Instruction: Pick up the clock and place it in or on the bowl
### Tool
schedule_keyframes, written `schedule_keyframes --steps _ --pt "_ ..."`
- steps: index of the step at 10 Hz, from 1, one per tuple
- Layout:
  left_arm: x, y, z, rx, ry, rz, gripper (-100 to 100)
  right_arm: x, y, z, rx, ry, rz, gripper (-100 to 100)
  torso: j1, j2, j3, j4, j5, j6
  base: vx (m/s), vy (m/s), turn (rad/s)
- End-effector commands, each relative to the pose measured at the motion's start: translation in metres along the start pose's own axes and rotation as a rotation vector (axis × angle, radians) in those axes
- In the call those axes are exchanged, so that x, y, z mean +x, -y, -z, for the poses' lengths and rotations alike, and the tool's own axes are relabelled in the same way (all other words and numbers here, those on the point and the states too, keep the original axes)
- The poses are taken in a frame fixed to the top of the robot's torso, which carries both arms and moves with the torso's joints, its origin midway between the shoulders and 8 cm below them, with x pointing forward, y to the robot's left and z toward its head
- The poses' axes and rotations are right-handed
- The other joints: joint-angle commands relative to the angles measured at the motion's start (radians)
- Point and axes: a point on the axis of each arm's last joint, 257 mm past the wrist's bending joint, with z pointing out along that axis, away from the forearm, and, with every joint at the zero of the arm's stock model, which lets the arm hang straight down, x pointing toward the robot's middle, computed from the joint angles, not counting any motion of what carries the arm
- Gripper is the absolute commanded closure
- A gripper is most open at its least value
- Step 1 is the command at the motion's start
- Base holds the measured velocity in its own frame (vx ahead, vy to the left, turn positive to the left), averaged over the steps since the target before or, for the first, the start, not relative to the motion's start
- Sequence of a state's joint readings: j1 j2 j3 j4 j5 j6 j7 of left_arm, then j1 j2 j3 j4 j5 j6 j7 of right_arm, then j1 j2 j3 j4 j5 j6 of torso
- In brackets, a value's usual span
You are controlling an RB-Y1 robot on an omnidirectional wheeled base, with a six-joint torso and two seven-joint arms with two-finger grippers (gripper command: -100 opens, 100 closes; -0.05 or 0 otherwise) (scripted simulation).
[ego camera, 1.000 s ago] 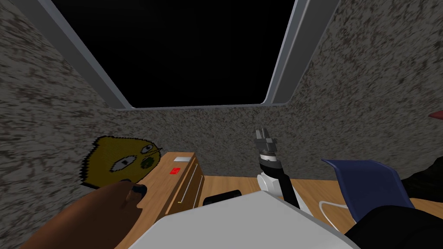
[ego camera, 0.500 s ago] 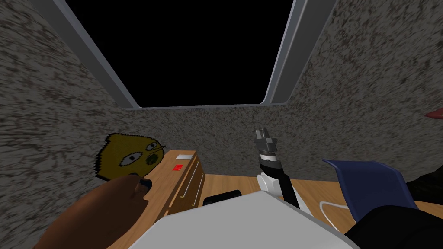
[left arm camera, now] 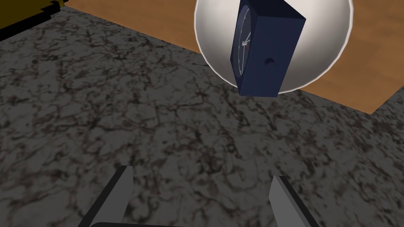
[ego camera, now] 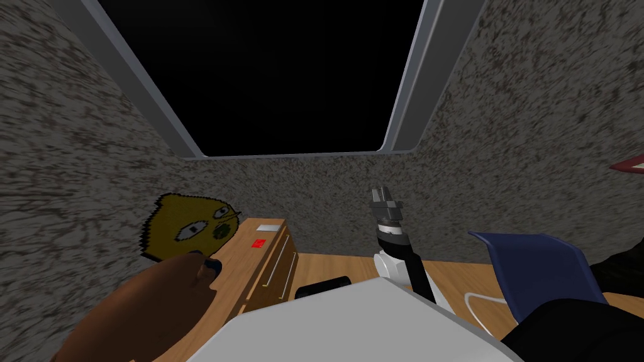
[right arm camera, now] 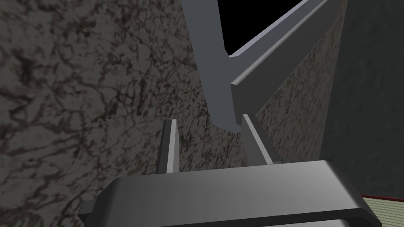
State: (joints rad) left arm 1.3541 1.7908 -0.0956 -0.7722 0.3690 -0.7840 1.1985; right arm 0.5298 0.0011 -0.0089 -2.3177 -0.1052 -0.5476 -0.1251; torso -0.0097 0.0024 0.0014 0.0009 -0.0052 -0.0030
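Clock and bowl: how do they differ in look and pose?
The clock is a dark blue flat-sided box; the bowl is white and round. The clock stands tilted on end; the bowl lies open side up. The bowl is wider than the clock. Both look smooth.

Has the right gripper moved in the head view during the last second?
No. The right gripper stays below the lower right corner of the window frame, left of the blue chair, as before.

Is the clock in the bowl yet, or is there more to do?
Looks done: the dark blue clock sits tilted inside the white bowl. Nothing is in hand: the left gripper is open and empty, clear of the clock. Left: maybe only moving away.
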Motion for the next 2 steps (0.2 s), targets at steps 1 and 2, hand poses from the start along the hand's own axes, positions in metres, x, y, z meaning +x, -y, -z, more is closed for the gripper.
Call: schedule_keyframes --steps 1,2 --pt "0.0000 0.0000 0.0000 0.000 0.000 0.000 0 0.0000 0.0000 0.0000 0.000 0.000 0.000 0 0.000 0.000 0.000 0.000 0.000 0.000 0.000 0.000 0.000" --pt "0.0000 0.0000 0.0000 0.000 0.000 0.000 0 0.0000 0.0000 0.0000 0.000 0.000 0.000 0 0.000 0.000 0.000 0.000 0.000 0.000 0.000 0.000 0.000"
